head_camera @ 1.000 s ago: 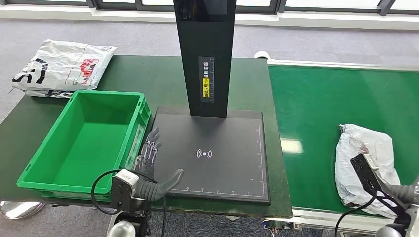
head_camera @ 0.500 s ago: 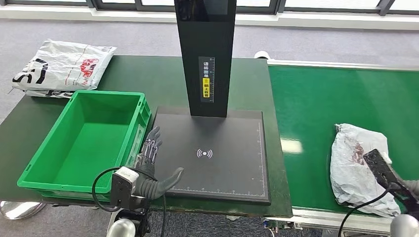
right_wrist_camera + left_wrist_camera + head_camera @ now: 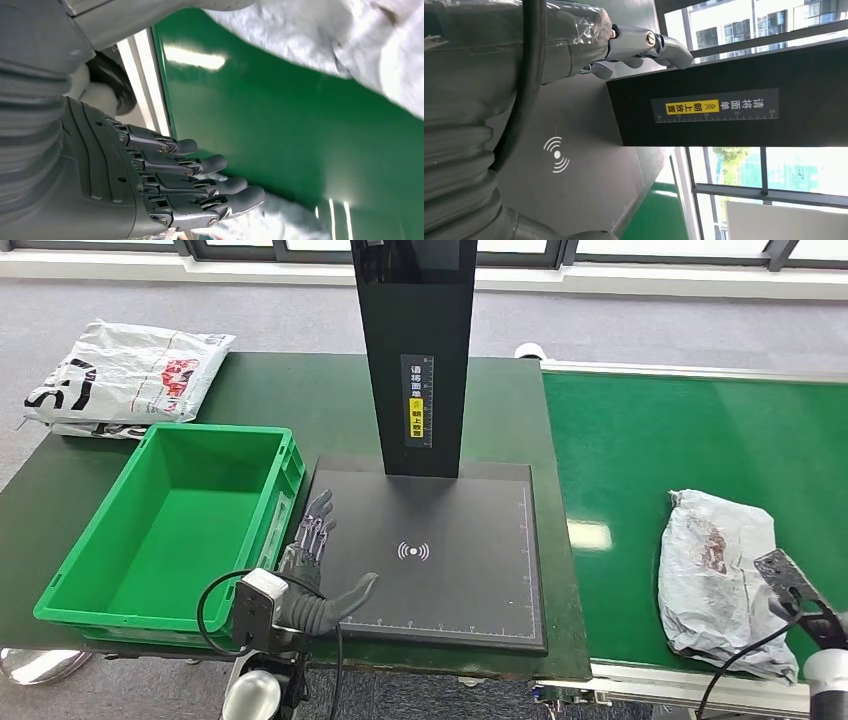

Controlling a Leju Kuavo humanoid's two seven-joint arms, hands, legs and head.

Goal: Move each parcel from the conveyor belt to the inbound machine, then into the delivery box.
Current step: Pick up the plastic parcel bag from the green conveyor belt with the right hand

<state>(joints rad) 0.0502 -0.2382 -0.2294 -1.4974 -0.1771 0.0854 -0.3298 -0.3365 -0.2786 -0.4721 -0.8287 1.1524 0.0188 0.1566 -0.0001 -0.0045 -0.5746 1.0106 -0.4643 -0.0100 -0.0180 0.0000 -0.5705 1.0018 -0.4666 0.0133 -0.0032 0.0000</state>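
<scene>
Daylight is flooding in evenly; shadows are staying soft. Glare is streaking the conveyor belt (image 3: 590, 535), and windows (image 3: 774, 30) are blowing out in the left wrist view. The parcel (image 3: 325, 40) is looking blurred, probably too close.

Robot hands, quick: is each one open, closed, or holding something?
Left robot hand: open, fingers spread over the black scanner platform, holding nothing.
Right robot hand: open beside the white parcel, holding nothing.
</scene>
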